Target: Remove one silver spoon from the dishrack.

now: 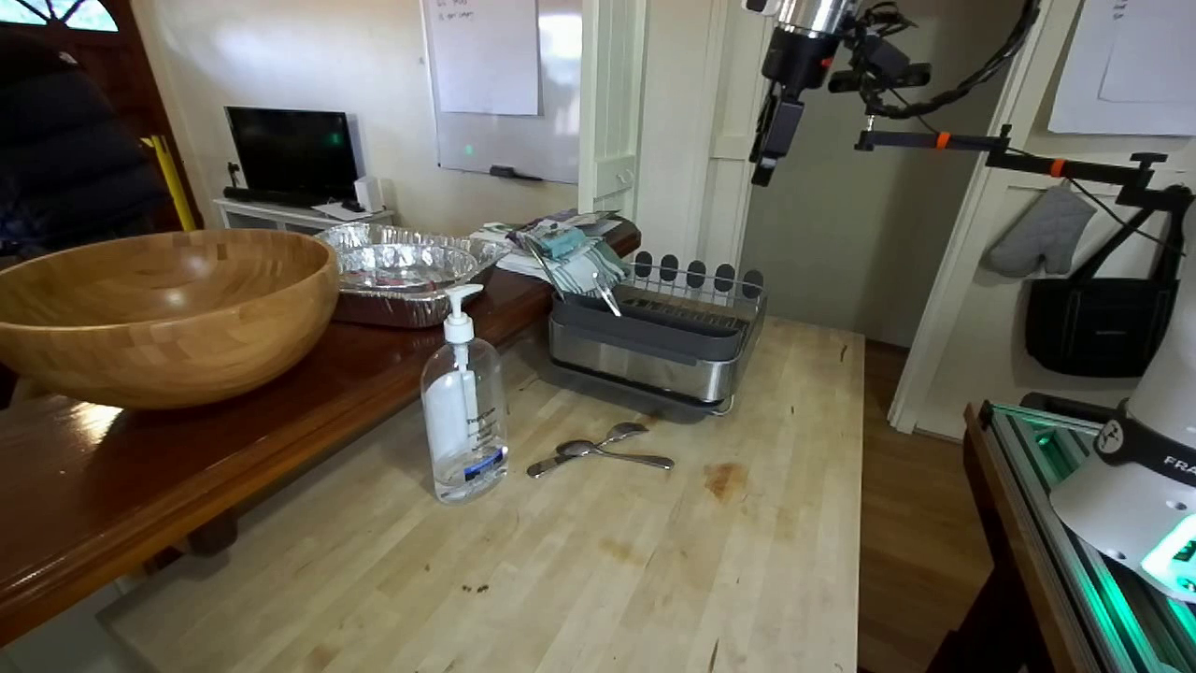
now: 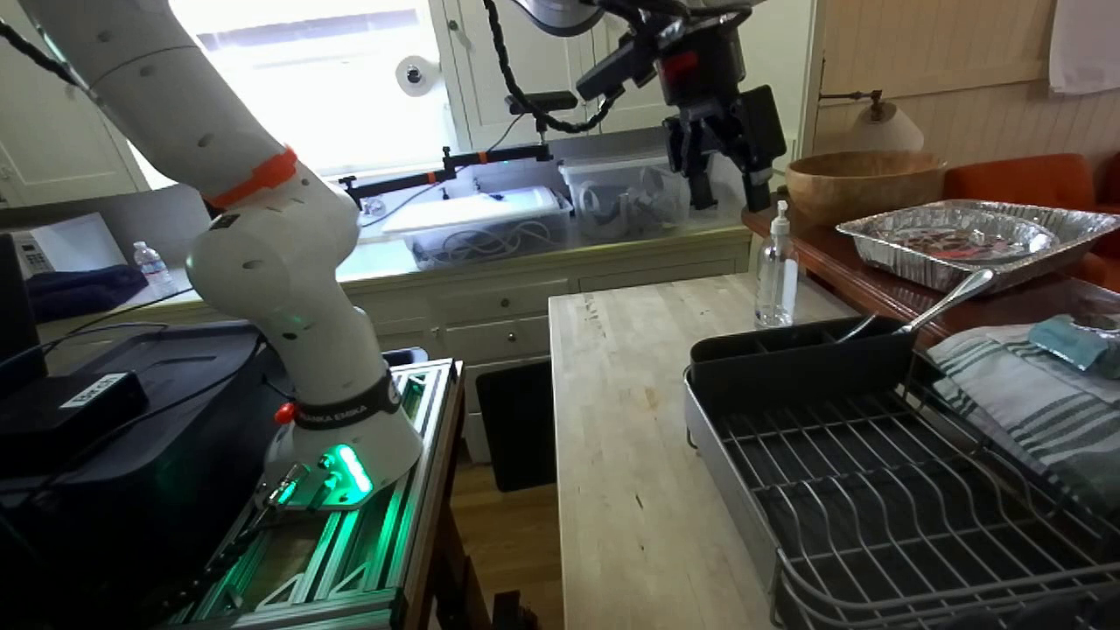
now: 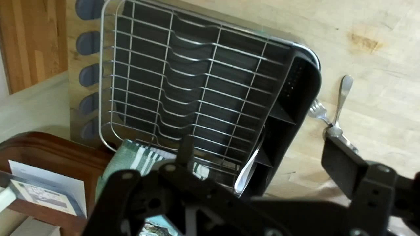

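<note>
Fingers (image 2: 758,188) stand apart above the dishrack (image 3: 188,82), presumably approach step; next move calls for lowering onto what is probably a silver spoon (image 2: 949,302) there, then closing.

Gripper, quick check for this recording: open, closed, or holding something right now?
Gripper: open, holding nothing.

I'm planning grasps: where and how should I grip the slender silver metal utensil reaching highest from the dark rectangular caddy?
Grip the silver utensil by its exposed upper part, probably from above, closing across its narrow width: it slants up from the caddy, which hides its lower end.
</note>
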Available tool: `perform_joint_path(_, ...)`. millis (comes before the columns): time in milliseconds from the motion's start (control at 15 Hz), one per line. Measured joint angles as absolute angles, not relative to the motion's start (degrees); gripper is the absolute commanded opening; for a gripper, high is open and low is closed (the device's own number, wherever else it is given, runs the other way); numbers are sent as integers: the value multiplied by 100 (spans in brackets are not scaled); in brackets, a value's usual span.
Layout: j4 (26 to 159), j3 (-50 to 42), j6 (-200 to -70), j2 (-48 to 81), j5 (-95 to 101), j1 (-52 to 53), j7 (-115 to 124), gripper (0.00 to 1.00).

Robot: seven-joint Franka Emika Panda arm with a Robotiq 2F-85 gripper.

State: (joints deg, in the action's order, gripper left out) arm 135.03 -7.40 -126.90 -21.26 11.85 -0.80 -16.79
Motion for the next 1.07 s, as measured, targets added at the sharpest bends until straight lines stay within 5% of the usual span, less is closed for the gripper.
perform_joint_path(1067,12939,-624,-13083,-1020,517,-75,-1029,100)
